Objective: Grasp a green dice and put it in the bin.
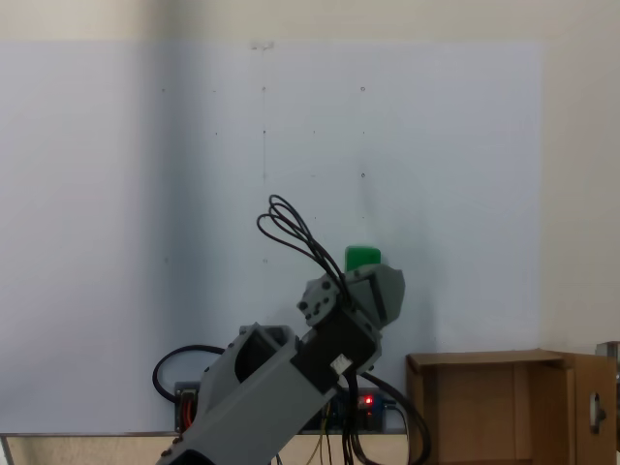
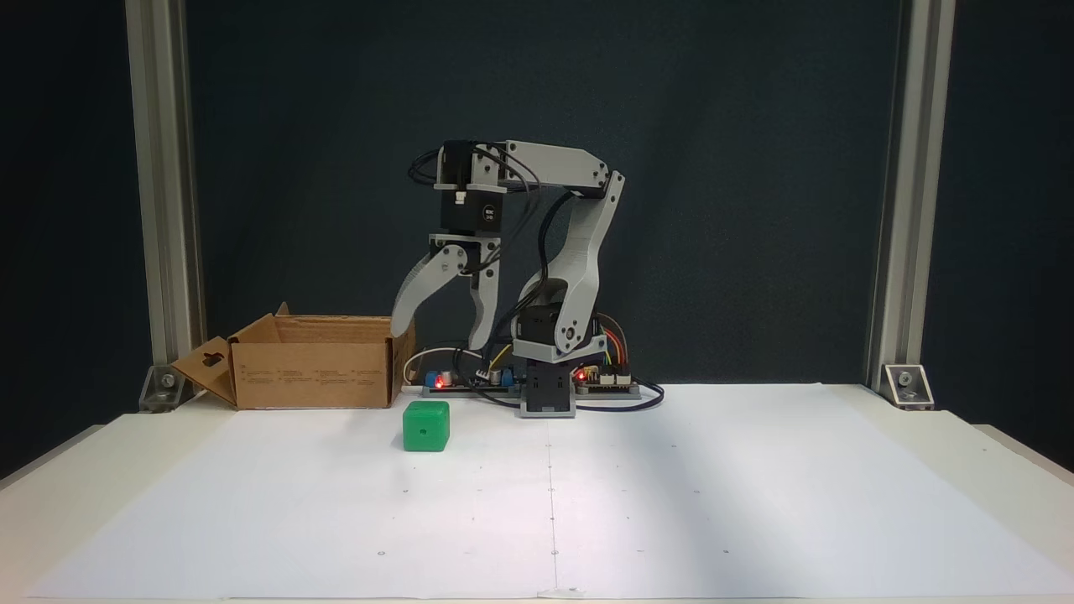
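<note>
Jaws partly open and empty — the gripper [image 2: 442, 335] hangs above the green dice [image 2: 426, 425], apparently lined up for a descent. The dice sits on the table [image 2: 755, 503] near its back edge, just beside the bin [image 2: 315, 369] — a short carry.

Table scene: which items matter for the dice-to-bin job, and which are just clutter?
Job items:
- green dice, on the white sheet, under the gripper
- bin, cardboard box, flaps up, left of the dice in a fixed view
- gripper, jaws partly open, holding nothing

Just there:
- controller boards with red LEDs and cables behind the arm base
- aluminium frame posts
- white paper sheet
</note>
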